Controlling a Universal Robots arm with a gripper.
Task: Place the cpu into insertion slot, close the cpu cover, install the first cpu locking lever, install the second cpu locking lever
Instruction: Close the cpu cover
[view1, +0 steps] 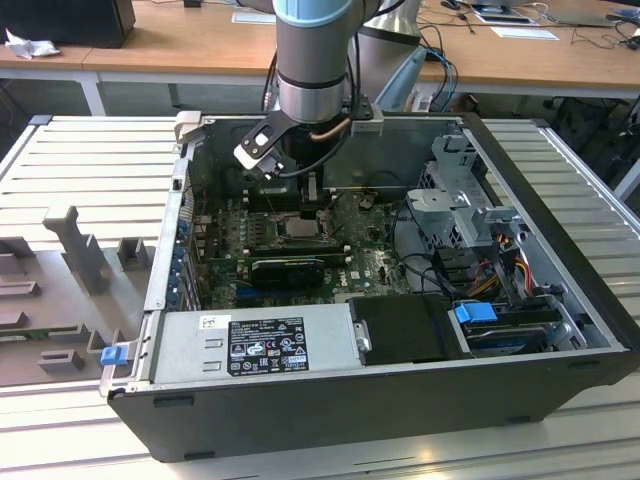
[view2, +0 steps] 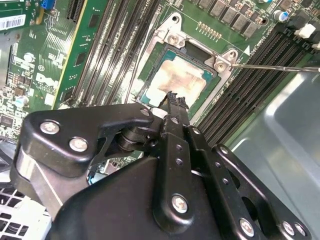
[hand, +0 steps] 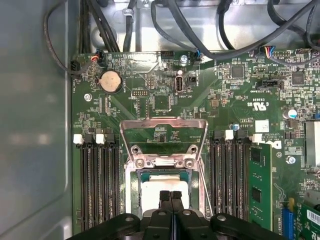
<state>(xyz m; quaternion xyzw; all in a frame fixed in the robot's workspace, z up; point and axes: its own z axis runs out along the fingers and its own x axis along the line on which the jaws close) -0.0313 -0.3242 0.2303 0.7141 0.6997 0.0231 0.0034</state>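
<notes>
Gripper over the processor socket inside the open computer case (view1: 300, 410), as I see it from the remote station. The arm (view1: 312, 60) reaches down into the case in the exterior view. The jaws of the gripper (hand: 170, 194) are pressed together, fingertip against fingertip, with nothing pinched between them. The same closed pair appears as one black blade in the second wrist view (view2: 174, 97).

The cpu (hand: 150, 187) lies flat in the insertion slot (view2: 152, 50), directly beneath the jaw tips, its pale stained top (view2: 180, 77) facing up. I cannot tell whether the tips touch it.

The cpu cover (hand: 165, 122) stands swung open just beyond the jaw tips, with green board visible through its window. A thin wire locking lever (view2: 275, 67) stands unlatched to one side of the jaws. Long black memory slots (hand: 97, 180) flank the jaws on both sides.
</notes>
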